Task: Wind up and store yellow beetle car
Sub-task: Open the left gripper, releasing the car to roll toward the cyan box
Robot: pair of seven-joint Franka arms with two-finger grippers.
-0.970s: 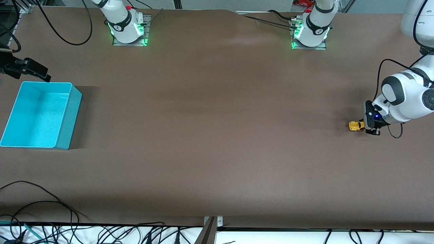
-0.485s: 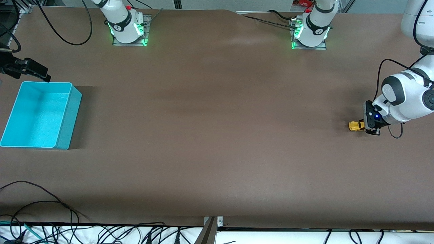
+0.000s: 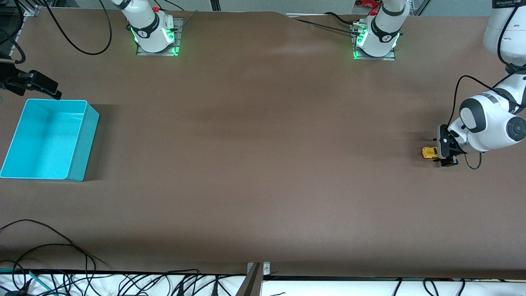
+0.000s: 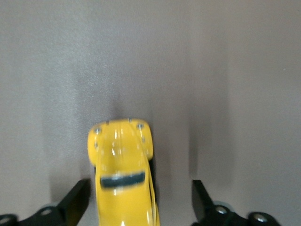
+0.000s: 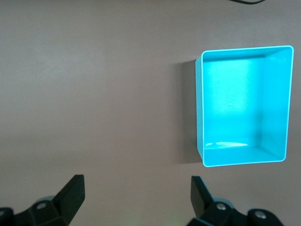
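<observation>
The toy car (image 3: pixel 429 153) sits on the brown table (image 3: pixel 263 164) close to the edge at the left arm's end, about midway between the edge by the robot bases and the edge by the front camera, and well apart from the bin (image 3: pixel 48 139), which stands by the edge at the right arm's end. The left gripper (image 3: pixel 443 153) is low at the car, its fingers (image 4: pixel 75 200) spread wide; in the left wrist view the car (image 4: pixel 123 172) lies between them, close to one finger and clear of the other, so nothing is pinched any more and all of it rests on the table. The car looks like a hard little shell of plastic or metal, light and stiff, with a glossy rounded roof that would likely slip out of a pinch taken high up. The better hold seems to be across the flat flanks, low near the wheels and at mid-length, so it cannot pivot; the fingers are now opening to let it go. Winding likely needs the wheels pressed to the table while it is dragged backward. The right gripper (image 5: pixel 136 202) waits above the table beside the bin (image 5: pixel 244 106), fingers spread and holding nothing.
</observation>
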